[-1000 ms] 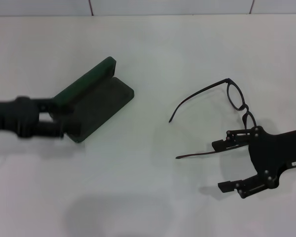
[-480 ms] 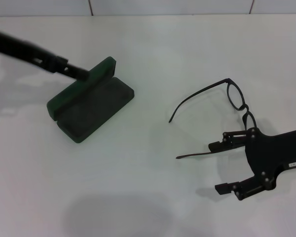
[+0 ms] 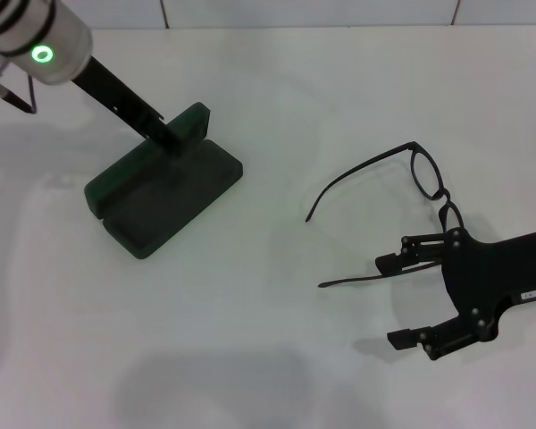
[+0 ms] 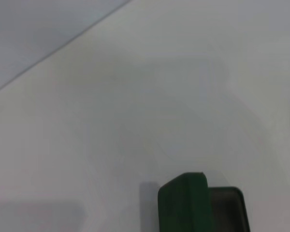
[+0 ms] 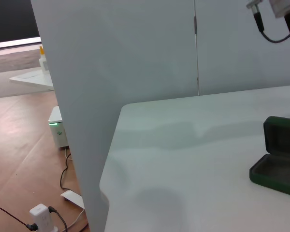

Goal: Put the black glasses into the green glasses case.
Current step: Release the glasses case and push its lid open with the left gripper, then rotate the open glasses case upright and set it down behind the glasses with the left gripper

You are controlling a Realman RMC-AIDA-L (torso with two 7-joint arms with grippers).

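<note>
On the white counter, the green glasses case lies open at the frame's left. The left claw reaches down from the upper left onto its raised lid; its opening cannot be told. The black glasses lie unfolded at right, with the right claw spread wide and empty over the nearer temple arm.

Black end effector with silver screws; white, green-ringed left wrist.
</note>
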